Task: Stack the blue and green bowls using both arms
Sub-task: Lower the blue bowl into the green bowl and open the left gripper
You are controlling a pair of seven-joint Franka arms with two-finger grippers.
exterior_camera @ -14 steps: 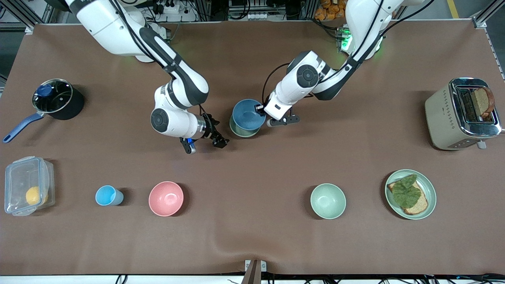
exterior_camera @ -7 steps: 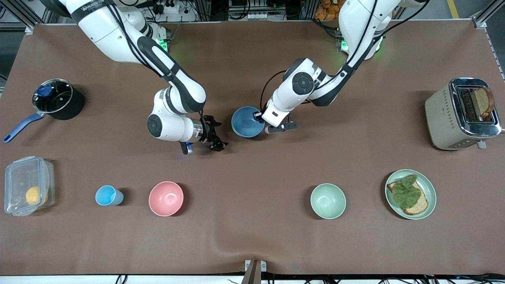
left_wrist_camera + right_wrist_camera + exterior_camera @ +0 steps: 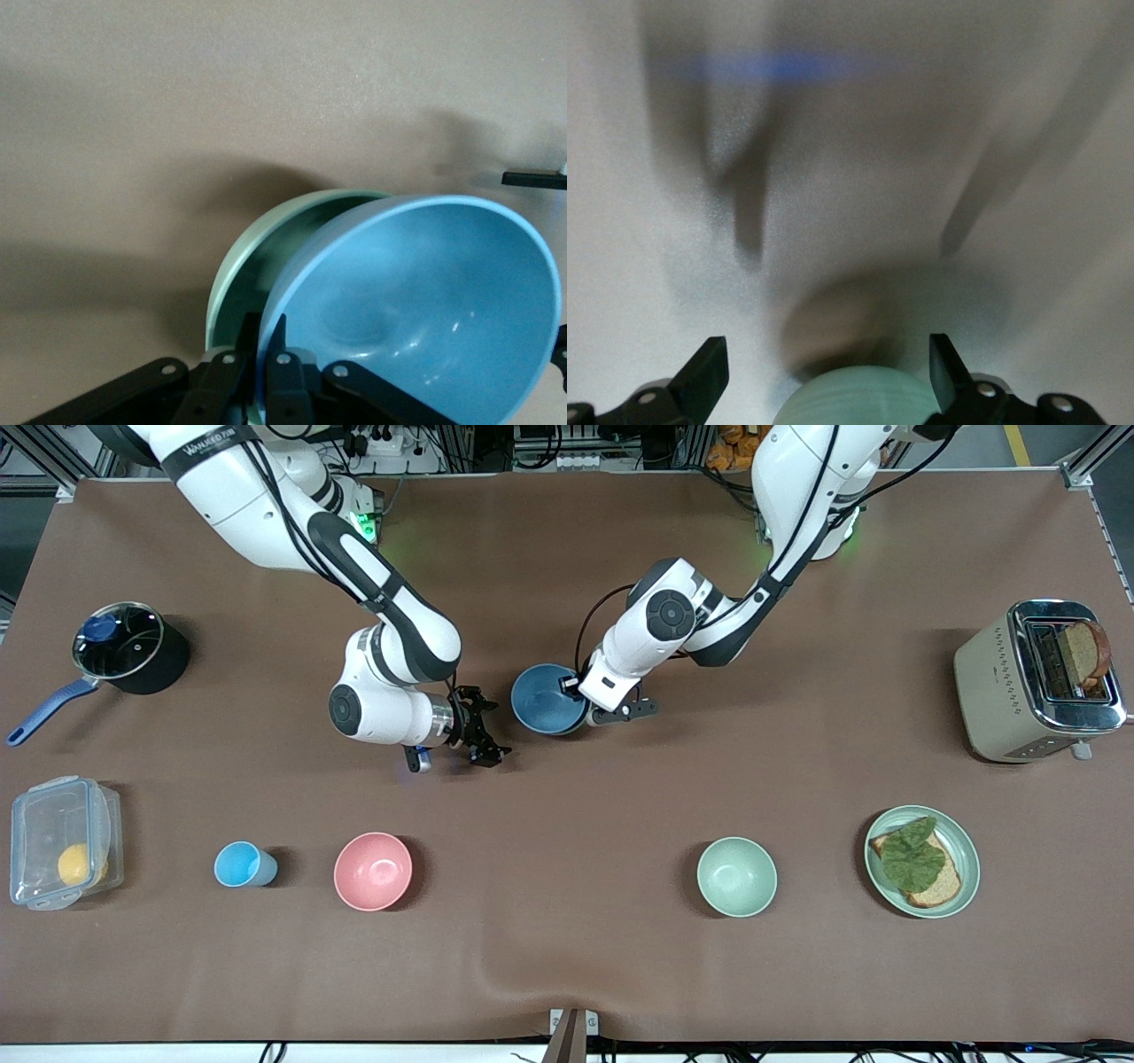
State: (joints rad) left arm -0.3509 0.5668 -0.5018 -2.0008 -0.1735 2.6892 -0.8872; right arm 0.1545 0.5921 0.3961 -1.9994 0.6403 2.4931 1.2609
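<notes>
The blue bowl stands mid-table, between the two grippers. In the left wrist view it leans tilted inside the pale green bowl. From the front the green bowl is hidden under it. My left gripper is shut on the blue bowl's rim, one finger inside and one outside. My right gripper is open and empty just beside the bowls, toward the right arm's end. In the right wrist view the green bowl's rounded outer wall shows between its spread fingers.
Nearer the front camera stand a light-blue cup, a pink bowl, a mint bowl and a green plate with bread. A toaster is at the left arm's end. A pot and a lidded container are at the right arm's end.
The left gripper brought the blue bowl down over the green bowl, which no longer shows from the front. The right gripper stayed beside the bowls, still open.
</notes>
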